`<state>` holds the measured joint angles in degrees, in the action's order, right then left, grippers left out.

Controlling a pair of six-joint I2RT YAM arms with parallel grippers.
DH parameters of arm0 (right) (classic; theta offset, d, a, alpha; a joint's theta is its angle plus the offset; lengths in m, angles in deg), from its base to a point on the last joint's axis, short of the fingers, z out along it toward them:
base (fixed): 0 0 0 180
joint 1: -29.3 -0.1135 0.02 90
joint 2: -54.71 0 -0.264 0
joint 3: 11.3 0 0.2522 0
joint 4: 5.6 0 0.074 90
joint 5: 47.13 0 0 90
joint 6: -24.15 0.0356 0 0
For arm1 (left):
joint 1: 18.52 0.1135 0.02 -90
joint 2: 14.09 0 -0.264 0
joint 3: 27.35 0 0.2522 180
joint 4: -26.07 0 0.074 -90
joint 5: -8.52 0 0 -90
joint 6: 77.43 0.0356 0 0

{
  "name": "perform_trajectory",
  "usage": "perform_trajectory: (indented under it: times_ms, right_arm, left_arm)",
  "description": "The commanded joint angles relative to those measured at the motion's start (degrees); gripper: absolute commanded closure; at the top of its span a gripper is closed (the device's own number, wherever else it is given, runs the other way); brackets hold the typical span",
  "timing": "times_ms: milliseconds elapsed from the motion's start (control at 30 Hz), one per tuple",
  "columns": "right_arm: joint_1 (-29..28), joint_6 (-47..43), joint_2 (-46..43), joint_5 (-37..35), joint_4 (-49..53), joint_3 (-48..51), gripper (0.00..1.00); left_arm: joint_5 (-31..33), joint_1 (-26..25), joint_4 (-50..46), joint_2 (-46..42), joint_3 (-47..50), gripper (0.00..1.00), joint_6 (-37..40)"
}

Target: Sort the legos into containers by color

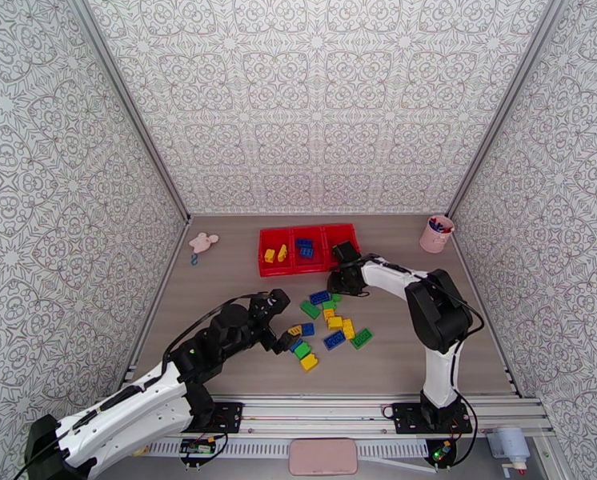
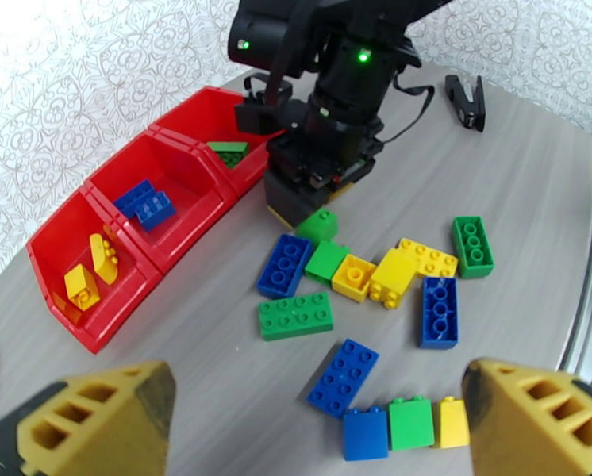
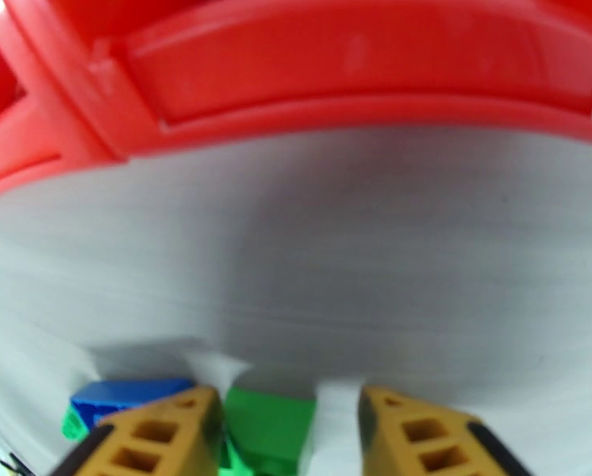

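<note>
We see R gripper (image 3: 288,406) at near side of red tray (image 3: 336,65), fingers straddling green lego (image 3: 268,434), gap one side, not clamped. L gripper (image 2: 316,394) wide apart above loose legos (image 2: 359,279).

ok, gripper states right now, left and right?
Left gripper: open, empty.
Right gripper: straddling a green lego by the red tray; grip cannot be told.

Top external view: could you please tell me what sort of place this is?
Probably a robot test cell: patterned walls box in a table, two arms are bolted to a rail at its near edge, and legos lie beside a red tray.
</note>
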<state>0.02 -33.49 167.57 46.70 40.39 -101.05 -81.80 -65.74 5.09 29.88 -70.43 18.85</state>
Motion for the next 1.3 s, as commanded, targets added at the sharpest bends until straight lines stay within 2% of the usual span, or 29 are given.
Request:
perform_trajectory:
  times_ms: [0,300,400,467,533,633,800,967,1267]
  right_arm:
    - [1.27,0.6,-3.69,-0.98,2.31,3.18,0.53]
    - [3.35,-0.16,-13.33,-3.26,3.08,12.28,0.52]
    - [3.35,-6.58,-15.67,-2.46,2.41,13.06,0.41]
    - [3.01,-14.58,-16.47,-1.78,2.39,12.52,0.34]
    - [2.63,-22.56,-17.04,-1.6,3.11,11.85,0.31]
    - [2.45,-30.05,-16.25,-1.61,7.16,9.26,0.28]
    - [-0.1,-35.7,-12.18,-5.06,14.47,4.3,0.28]
    - [-2.68,-38.28,-8.42,-6.83,17.17,1.34,0.28]
    - [-2.96,-39.39,-3.4,-7.0,19.63,-1.2,0.32]
  left_arm:
    - [-0.2,-0.23,2.47,-0.3,1.3,0.01,1.47]
    - [-2.04,0.19,5.19,1.9,2.51,0.0,1.1]
    - [-1.76,0.27,5.56,2.09,2.51,0.0,1.04]
    - [-1.66,0.37,5.39,2.07,2.6,0.0,0.9]
    - [-1.77,0.38,4.69,1.62,2.6,0.0,0.86]
    - [-1.51,0.42,3.61,0.44,2.82,0.0,0.52]
    - [-0.39,0.49,2.52,-1.68,3.56,0.0,-0.3]
    - [-0.96,0.39,2.48,-1.87,3.55,0.01,-0.82]
    - [-1.14,0.03,2.74,-1.52,3.47,0.0,-1.74]
